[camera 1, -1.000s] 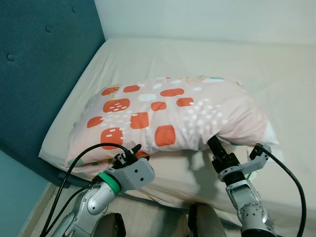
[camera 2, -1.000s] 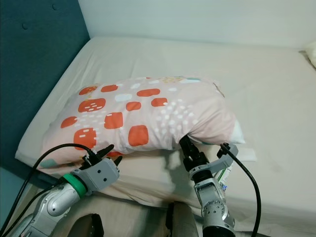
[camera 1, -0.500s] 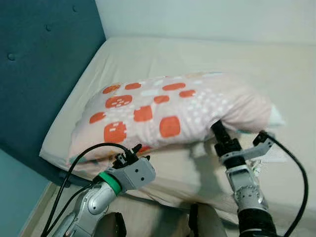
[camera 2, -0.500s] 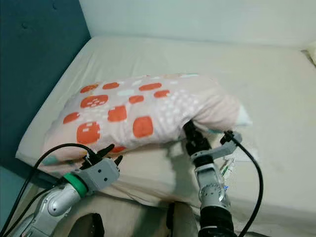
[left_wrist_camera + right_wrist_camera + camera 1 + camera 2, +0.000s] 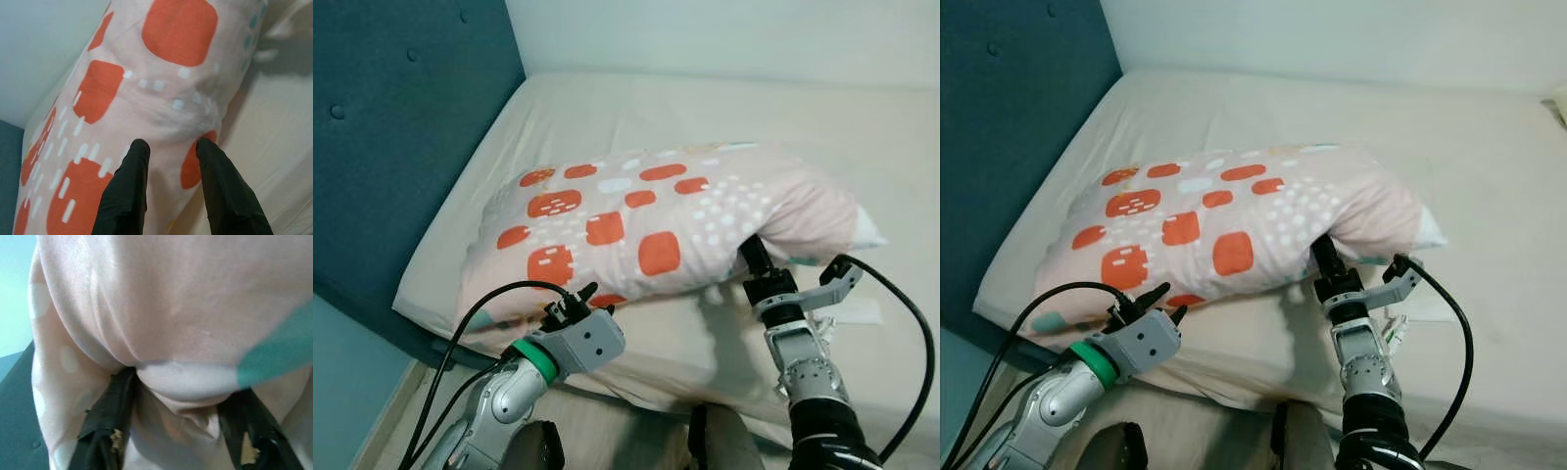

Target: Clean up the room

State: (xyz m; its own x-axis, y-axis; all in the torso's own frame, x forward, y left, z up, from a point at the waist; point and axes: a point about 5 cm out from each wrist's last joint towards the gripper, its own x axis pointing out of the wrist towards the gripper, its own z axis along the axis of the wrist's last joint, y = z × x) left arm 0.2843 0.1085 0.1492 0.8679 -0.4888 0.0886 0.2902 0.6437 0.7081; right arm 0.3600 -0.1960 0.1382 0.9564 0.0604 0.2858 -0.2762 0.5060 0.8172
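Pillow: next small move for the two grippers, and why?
Probably close the left gripper on the pillow: its fingers sit open against the near edge, while the right gripper already pinches a fold at the other end, on the bed.

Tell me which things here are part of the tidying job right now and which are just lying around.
Part of the job:
pillow, pink with orange patches
right gripper, pinching a fold of the pillow
left gripper, open, tips against the pillow
bed, which the pillow lies on

Just there:
teal headboard
small packet on the sheet by the right arm
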